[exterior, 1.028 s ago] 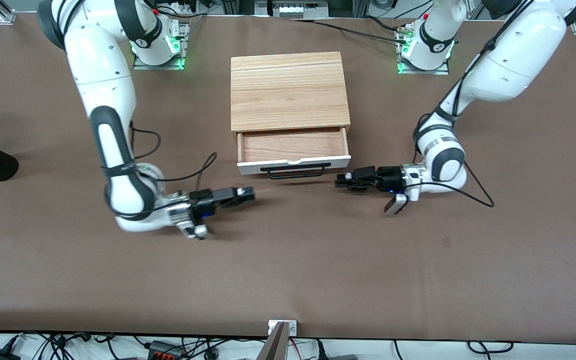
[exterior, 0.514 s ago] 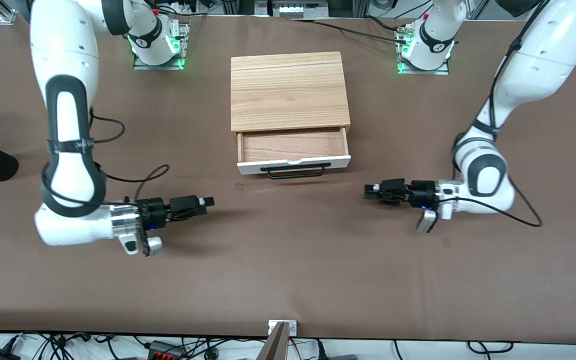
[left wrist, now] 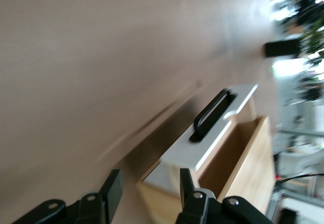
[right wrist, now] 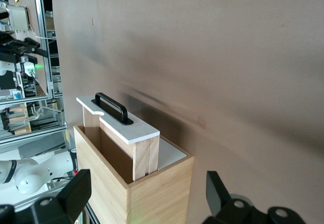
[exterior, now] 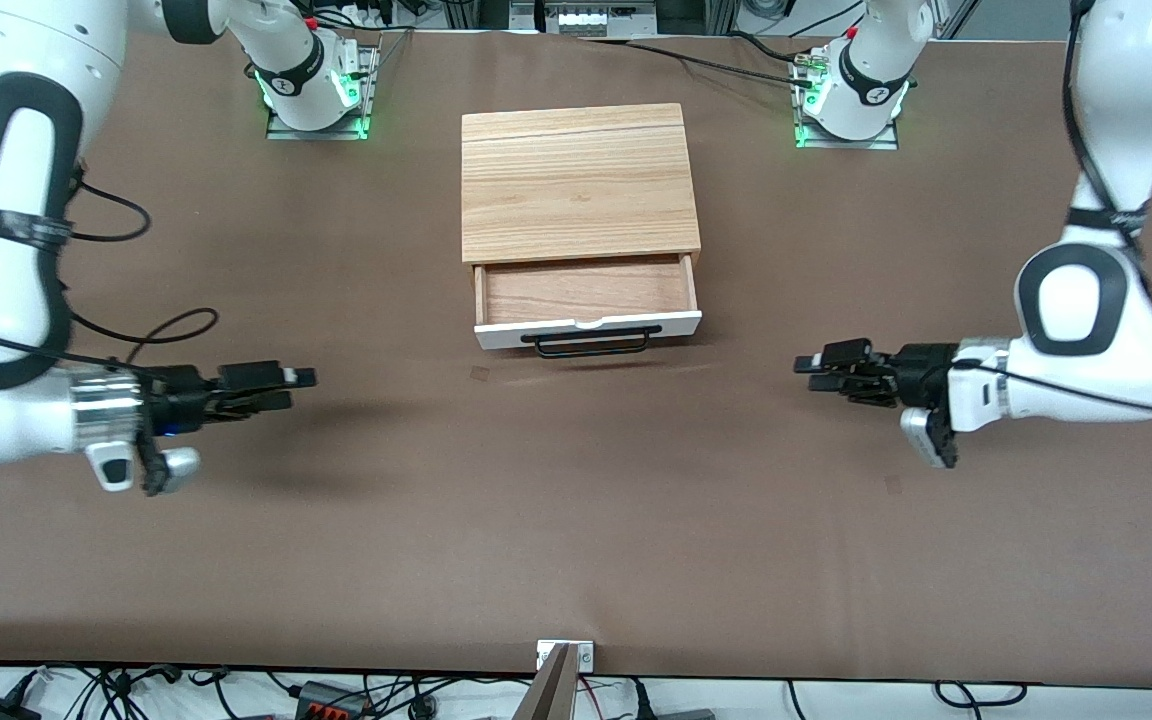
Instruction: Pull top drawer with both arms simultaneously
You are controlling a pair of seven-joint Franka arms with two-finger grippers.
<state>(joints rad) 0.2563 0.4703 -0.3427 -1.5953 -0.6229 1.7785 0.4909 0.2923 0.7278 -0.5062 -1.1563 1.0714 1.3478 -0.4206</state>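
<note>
Brown table point(exterior: 576, 520): top drawer point(exterior: 587, 292) open; left end effector point(exterior: 816, 362) and right end effector point(exterior: 301, 378) spread.

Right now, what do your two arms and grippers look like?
Both arms are glossy white with black joint bands and silver wrists. Black cables loop beside each forearm. The left gripper and right gripper are black, with two flat fingers; a blue light glows near the right wrist.

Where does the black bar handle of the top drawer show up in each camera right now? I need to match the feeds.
Front view: the handle sits mid-picture on the top drawer, which is open below the cabinet.
Left wrist view: the handle lies right of centre, slanting above the left gripper.
Right wrist view: the handle lies left of centre.
Shared landmark: the drawer's white front panel.
</note>
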